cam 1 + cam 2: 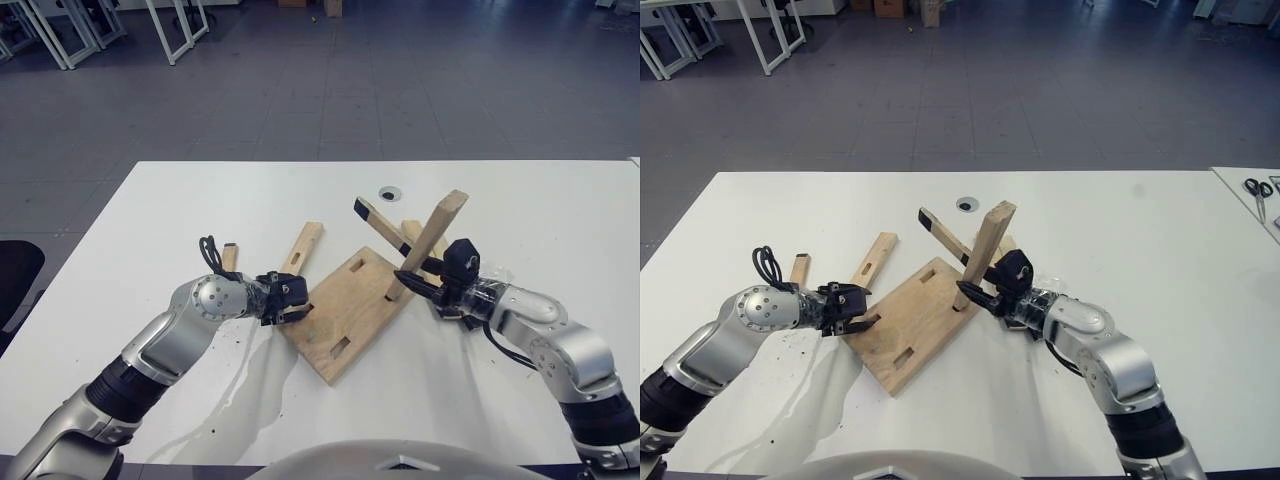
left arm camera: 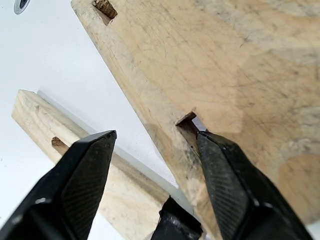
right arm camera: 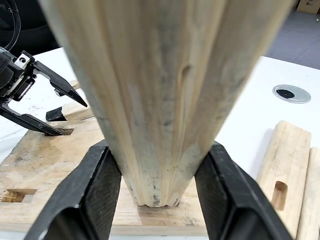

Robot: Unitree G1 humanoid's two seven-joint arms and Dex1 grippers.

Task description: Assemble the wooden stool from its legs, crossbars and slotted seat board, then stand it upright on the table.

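The slotted seat board (image 1: pixel 335 325) lies flat on the white table (image 1: pixel 150 220). A pale wooden leg (image 1: pixel 432 235) stands tilted with its lower end in a slot near the board's right edge. My right gripper (image 1: pixel 415 283) is shut on that leg just above the board, a finger (image 3: pixel 95 195) pressed to each side. My left gripper (image 1: pixel 290 301) is open at the board's left corner; one finger (image 2: pixel 235 185) rests over a slot (image 2: pixel 189 120) in the board (image 2: pixel 225 60), the other (image 2: pixel 80 180) hangs off its edge.
A loose slotted leg (image 1: pixel 302 248) lies just beyond the board's left corner, with a short piece (image 1: pixel 230 257) further left. A dark-tipped bar (image 1: pixel 383 223) and another leg (image 3: pixel 282 155) lie behind the held leg. A round table grommet (image 1: pixel 389 191) sits further back. Scissors (image 1: pixel 1258 187) lie at the far right.
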